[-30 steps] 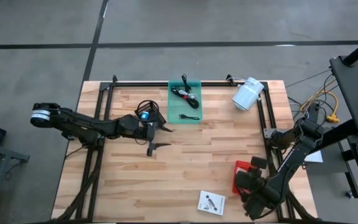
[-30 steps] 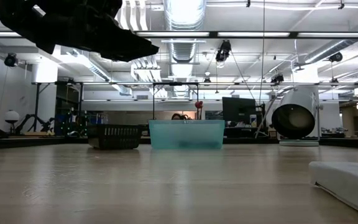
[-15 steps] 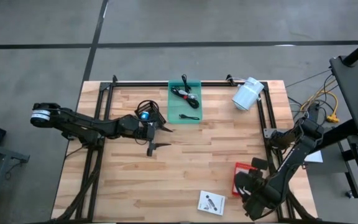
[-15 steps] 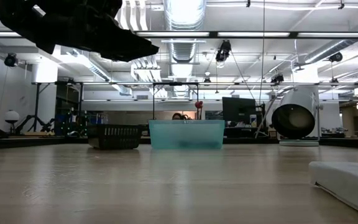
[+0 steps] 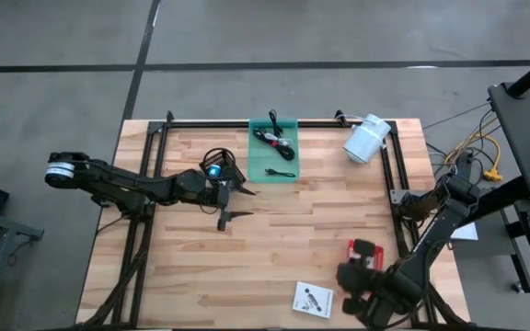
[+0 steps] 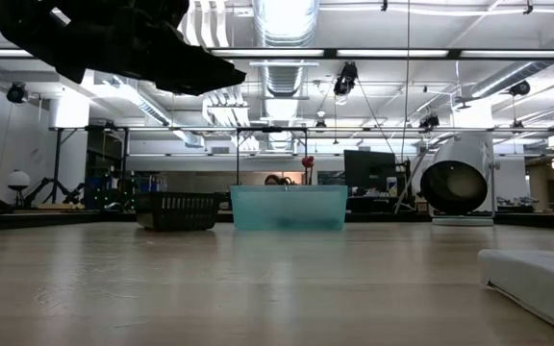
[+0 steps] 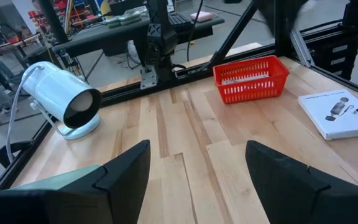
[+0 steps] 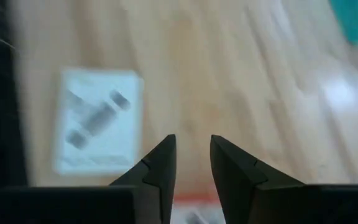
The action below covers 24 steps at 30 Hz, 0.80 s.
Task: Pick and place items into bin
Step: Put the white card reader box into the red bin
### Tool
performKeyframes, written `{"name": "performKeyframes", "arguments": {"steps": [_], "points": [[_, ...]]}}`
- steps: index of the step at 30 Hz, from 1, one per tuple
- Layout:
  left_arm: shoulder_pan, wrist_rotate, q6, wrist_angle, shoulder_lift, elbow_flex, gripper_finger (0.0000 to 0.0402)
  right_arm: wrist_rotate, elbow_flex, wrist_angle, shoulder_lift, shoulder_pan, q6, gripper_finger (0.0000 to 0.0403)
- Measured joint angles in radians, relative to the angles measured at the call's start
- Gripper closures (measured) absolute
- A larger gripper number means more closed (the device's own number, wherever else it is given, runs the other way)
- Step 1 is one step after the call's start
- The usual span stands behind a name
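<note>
The teal bin stands at the table's far edge. A coiled black cable and a small black piece lie in it. The flat white packet lies flat near the near edge. My left gripper hovers open at mid-table, just near-left of the bin, holding nothing. My right gripper is at the near right, by the red basket and just right of the packet, its fingers a little apart and empty. Something white, with a dark piece, shows in the red basket.
A red basket sits near the right edge, partly under my right arm. A white cylinder-shaped lamp lies at the far right. A black basket stands left of the bin. Bare wood lies between bin and packet.
My right gripper has swung toward the table's left and near edge, from over the red basket toward the white packet. The left arm has kept still, and nothing on the table has moved.
</note>
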State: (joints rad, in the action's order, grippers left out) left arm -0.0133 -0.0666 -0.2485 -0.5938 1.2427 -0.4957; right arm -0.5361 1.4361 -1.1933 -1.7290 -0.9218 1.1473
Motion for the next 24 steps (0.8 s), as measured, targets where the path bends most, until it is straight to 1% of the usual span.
{"name": "performKeyframes", "arguments": {"steps": [2,4,6,9,12,17,20,24], "points": [[0.0,0.0,0.0,0.0,0.0,0.0,0.0155,-0.036,0.0,0.117,0.0,0.006,-0.051,0.0318],[0.0,0.0,0.0,0.0,0.0,0.0,0.0155,-0.039,0.0,0.223,-0.001,0.017,-0.089,0.0319],[0.0,0.0,0.0,0.0,0.0,0.0,0.0155,-0.028,0.0,0.309,-0.004,0.032,-0.123,0.0316],[0.0,0.0,0.0,0.002,0.0,0.0,0.0155,0.002,0.0,0.382,-0.013,0.051,-0.161,0.0303],[0.0,0.0,0.002,0.006,0.0,0.0,0.0155,0.045,0.0,0.395,-0.033,0.064,-0.164,0.0285],[0.0,0.0,0.002,0.006,0.0,0.0,0.0155,0.189,0.0,0.41,-0.107,0.089,-0.196,0.0249],[0.0,0.002,0.001,-0.002,0.0,0.0,0.0155,0.208,0.018,0.424,-0.152,0.102,-0.22,0.0232],[0.0,0.003,0.003,-0.001,0.0,0.0,0.0155,0.224,0.065,0.448,-0.199,0.11,-0.22,0.0226]]}}
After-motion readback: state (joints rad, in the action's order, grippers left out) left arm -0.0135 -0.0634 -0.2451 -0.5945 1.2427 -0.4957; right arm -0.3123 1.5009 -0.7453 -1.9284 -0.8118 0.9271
